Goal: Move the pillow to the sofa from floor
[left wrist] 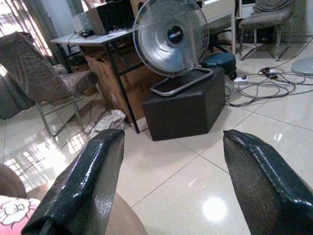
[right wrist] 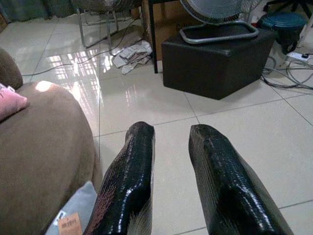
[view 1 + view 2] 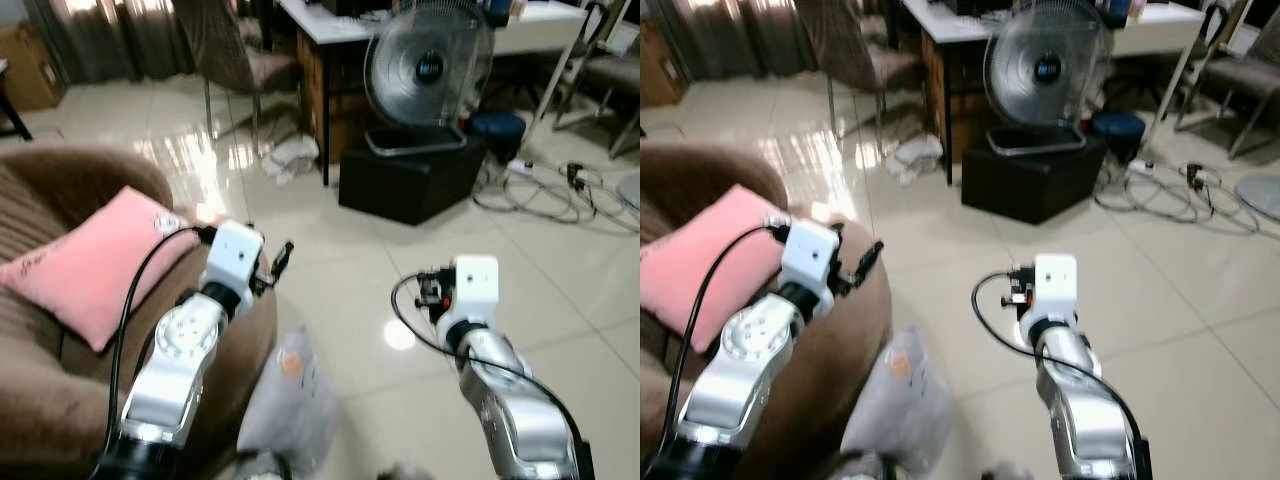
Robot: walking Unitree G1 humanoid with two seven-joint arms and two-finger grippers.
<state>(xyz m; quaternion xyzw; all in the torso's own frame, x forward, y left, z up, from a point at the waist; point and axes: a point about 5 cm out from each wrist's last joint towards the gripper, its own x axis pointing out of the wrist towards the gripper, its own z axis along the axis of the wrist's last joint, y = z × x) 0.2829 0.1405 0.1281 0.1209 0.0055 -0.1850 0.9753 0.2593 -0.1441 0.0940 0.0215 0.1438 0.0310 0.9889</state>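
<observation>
A pink pillow lies on the seat of the brown sofa, leaning against its rounded arm. My left gripper hovers just past that sofa arm, open wide with nothing between its fingers; a corner of the pink pillow shows beside one of them. Over the bare tiles to the right, my right gripper is held open by a narrow gap, empty, with its fingers pointing forward and slightly down. A pale grey soft item with an orange tag leans on the floor against the sofa's front, below my arms.
Ahead, a standing fan rests on a black box beside a white desk. A chair and a crumpled cloth are at the back left. Cables trail on the right floor.
</observation>
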